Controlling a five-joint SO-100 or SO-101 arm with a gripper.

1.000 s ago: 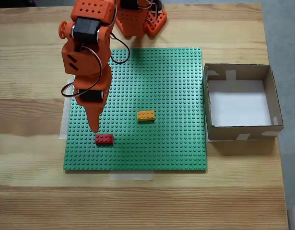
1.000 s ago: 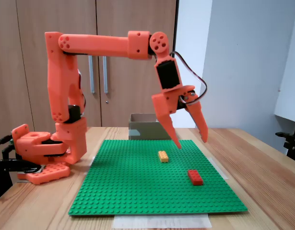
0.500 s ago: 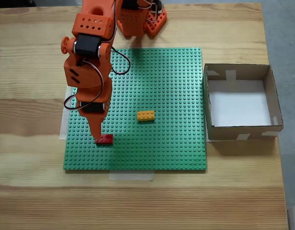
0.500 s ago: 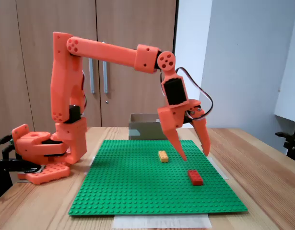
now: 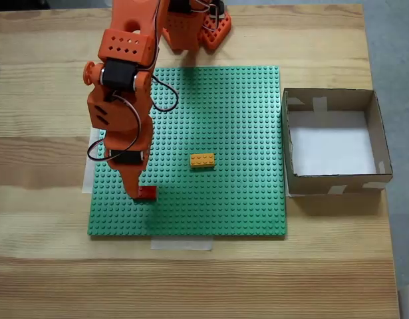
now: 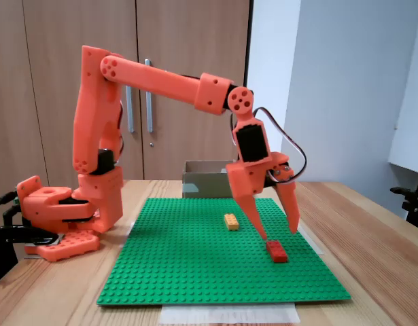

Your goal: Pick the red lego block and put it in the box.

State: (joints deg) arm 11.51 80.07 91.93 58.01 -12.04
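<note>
In the top-down fixed view the orange arm [image 5: 121, 100] is reaching down from the top edge over the left part of the green studded baseplate [image 5: 217, 119], which is lying on the wooden table [image 5: 44, 266]. Its gripper [image 5: 134, 191] is pointing at the lower-left area of the plate, and the red lego block [image 5: 147, 193] is peeking out just to the right of the tip — partly covered by it. Further right, near the middle of the plate, a yellow-orange brick [image 5: 202, 160] is sitting well apart from the red one. At the right edge of the plate the box [image 5: 330, 183] is standing on the table, just beside the plate, its white bottom showing.

In the side-on fixed view the arm [image 6: 161, 75] is stretching from its base at the left, and the gripper [image 6: 279, 236] is hanging low over the plate [image 6: 195, 272] with its fingers [image 6: 253, 217] spread wide — one tip on each side above the red lego block [image 6: 276, 250], which is lying flat on the studs, not gripped. The yellow-orange brick [image 6: 231, 221] is lying behind it, and the box [image 6: 205, 180] is standing at the far edge.
</note>
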